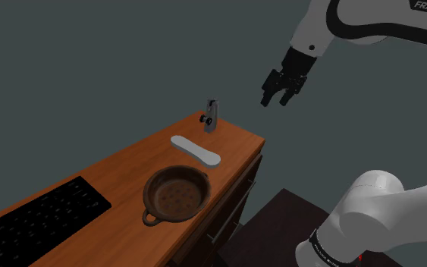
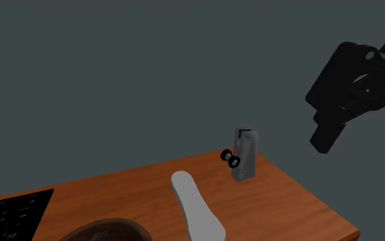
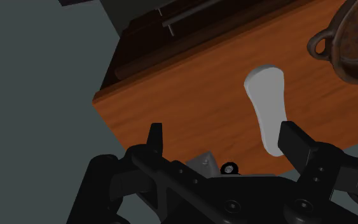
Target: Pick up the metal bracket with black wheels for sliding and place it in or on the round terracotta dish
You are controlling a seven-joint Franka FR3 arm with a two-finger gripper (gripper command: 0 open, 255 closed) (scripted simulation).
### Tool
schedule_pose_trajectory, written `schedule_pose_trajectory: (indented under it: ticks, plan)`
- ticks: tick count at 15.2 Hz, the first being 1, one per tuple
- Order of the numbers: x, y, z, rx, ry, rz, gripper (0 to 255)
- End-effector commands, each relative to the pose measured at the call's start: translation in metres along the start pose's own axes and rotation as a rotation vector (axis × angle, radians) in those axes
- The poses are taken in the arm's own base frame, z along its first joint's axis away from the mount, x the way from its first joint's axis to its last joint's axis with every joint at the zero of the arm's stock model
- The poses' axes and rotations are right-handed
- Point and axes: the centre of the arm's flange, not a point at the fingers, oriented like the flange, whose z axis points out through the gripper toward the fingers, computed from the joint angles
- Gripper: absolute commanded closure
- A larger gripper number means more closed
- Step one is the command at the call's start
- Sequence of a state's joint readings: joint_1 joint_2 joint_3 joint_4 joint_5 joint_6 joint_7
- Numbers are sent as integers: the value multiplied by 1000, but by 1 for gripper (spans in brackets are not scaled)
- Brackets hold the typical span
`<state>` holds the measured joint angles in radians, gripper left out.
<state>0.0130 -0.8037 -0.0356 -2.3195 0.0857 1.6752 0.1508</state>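
Black keyboard (image 1: pixel 37 220): lies flat at the shoulder view's left end of the wooden tabletop (image 1: pixel 120 171). Dish (image 1: pixel 175 196): round, brown, speckled inside, with small loop handles at the rim. It sits right of the keyboard, close to the tabletop's near edge, and holds nothing. Oblong piece (image 1: pixel 195 150): pale grey-white, flat, with rounded ends. It lies just beyond the dish, between dish and bracket, touching neither. Bracket (image 1: pixel 211 115): grey metal, standing upright at the far right corner of the tabletop, long axis vertical. Its black wheels (image 2: pixel 230 159) jut at about mid-height from the side facing the second exterior view's left. The bracket stands apart from the dish, with the oblong piece across the straight path between them. Claw (image 1: pixel 277 100): all black, in the air out past the tabletop's right edge and well above it, fingers spread, gripping nothing. Governing relation: the bracket lies down and to the shoulder view's left of the claw, well apart. In the wrist view it shows low between the two fingers, untouched. Judgement: approach stage, grasp not yet made. The claw needs to descend toward the far corner and close across the narrow upright body, clear of the wheels. A knock could topple the bracket off the corner.
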Motion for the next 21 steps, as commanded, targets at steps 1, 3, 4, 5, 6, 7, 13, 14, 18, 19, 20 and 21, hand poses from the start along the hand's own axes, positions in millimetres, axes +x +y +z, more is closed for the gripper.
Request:
schedule_pose_trajectory:
  ticks: [1,3,4,5,6,7,13,14,18,19,20,21]
  plan:
    - [0,0,0,0,0,0,0]
    - [27,-5,8,-4,-16,-4,0]
    - [41,-7,13,-6,-24,-6,0]
    - [54,-9,17,-9,-32,-8,0]
    - [68,-11,22,-11,-40,-10,0]
    - [81,-14,27,-13,-48,-11,0]
    - [161,-28,57,-26,-96,-23,0]
    - [174,-31,63,-28,-104,-25,0]
    - [226,-41,86,-36,-136,-33,0]
    - [239,-43,92,-38,-144,-34,0]
    - [251,-46,98,-41,-152,-36,0]
    - [253,-46,99,-41,-153,-37,0]
